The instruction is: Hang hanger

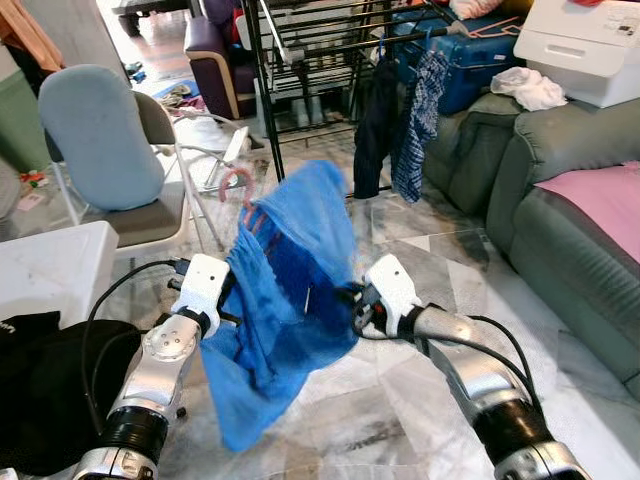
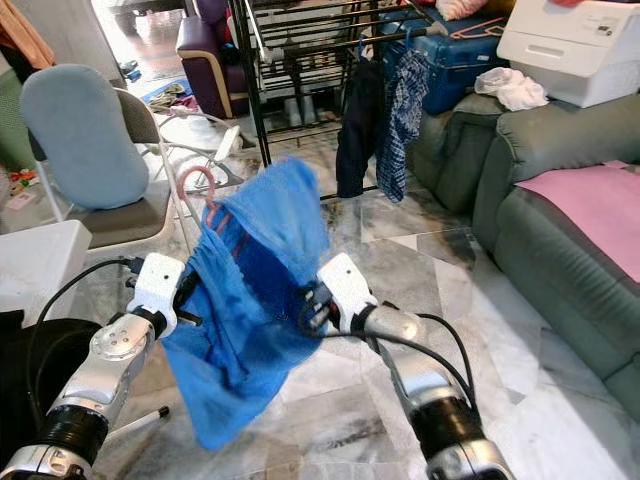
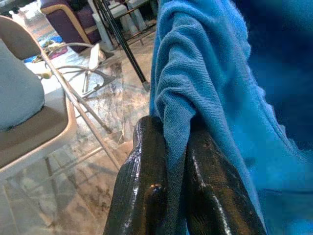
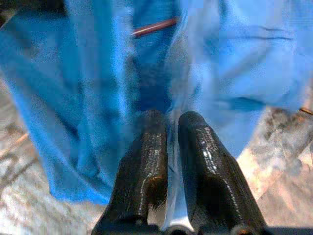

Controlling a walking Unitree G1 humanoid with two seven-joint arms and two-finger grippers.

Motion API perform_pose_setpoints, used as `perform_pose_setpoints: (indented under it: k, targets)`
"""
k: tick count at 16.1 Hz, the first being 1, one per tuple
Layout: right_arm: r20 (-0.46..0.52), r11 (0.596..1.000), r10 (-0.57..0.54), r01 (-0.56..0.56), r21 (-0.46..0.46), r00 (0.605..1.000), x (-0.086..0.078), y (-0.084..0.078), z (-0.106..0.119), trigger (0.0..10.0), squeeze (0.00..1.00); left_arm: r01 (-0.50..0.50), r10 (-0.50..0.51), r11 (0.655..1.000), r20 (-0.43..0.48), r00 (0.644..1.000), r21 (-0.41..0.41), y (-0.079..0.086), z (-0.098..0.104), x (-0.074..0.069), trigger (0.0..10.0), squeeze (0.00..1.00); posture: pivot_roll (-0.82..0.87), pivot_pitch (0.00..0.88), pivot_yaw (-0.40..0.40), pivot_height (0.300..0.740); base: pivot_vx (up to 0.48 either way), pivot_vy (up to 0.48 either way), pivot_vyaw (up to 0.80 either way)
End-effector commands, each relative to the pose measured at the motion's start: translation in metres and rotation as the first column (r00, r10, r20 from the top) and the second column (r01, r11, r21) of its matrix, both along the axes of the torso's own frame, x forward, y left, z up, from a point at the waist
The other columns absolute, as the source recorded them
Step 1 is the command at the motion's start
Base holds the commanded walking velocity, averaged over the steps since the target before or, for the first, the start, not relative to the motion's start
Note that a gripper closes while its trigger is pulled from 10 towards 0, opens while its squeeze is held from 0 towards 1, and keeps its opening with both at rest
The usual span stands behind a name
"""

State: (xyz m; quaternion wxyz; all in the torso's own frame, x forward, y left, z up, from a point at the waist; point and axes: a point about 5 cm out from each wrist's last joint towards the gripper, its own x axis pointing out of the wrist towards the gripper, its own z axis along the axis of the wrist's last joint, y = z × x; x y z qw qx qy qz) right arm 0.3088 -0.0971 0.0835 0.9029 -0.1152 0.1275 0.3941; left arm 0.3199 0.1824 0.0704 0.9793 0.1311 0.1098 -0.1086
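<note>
Left gripper (image 3: 178, 147) pinches blue cloth (image 1: 290, 290); right gripper (image 4: 171, 132) too; hanger (image 2: 195, 190) above.

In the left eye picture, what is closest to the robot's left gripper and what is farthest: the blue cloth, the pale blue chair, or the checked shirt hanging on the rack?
1. Blue cloth: pinched in the left gripper, so touching it.
2. Pale blue chair: behind it, on the robot's left.
3. Checked shirt: farthest, hanging on the black rack ahead and to the right.
</note>
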Motion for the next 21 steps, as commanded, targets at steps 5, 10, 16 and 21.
perform_pose_setpoints:
  k: [5, 10, 16, 21]
  targets:
    - [0.102, 0.977, 0.188, -0.176, -0.117, 0.977, -0.015, 0.014, 0.000, 10.0, 1.00, -0.036, 0.037, 0.999, 0.028, 0.999, -0.011, 0.007, 0.011, 0.007, 0.0, 0.00, -0.11, 0.000, 0.069, 0.740, 0.000, 0.000, 0.00]
    - [0.104, 0.937, 0.342, -0.331, -0.110, 0.934, -0.027, 0.010, 0.011, 10.0, 1.00, 0.033, -0.035, 0.999, 0.039, 0.999, 0.037, 0.011, 0.014, 0.005, 0.0, 0.00, -0.11, 0.000, 0.071, 0.740, 0.000, 0.000, 0.00]
    - [0.111, 0.944, 0.298, -0.276, -0.181, 0.948, -0.012, -0.038, 0.028, 10.0, 1.00, 0.362, -0.362, 0.908, -0.041, 0.931, 0.212, 0.026, 0.011, -0.018, 0.0, 0.00, -0.12, 0.000, 0.078, 0.740, 0.000, 0.000, 0.00]
    - [0.118, 0.929, 0.322, -0.289, -0.229, 0.939, -0.004, -0.064, 0.049, 10.0, 1.00, 0.589, -0.586, 0.760, -0.102, 0.804, 0.274, 0.024, 0.008, -0.036, 0.0, 0.00, -0.12, 0.000, 0.078, 0.740, 0.000, 0.000, 0.00]
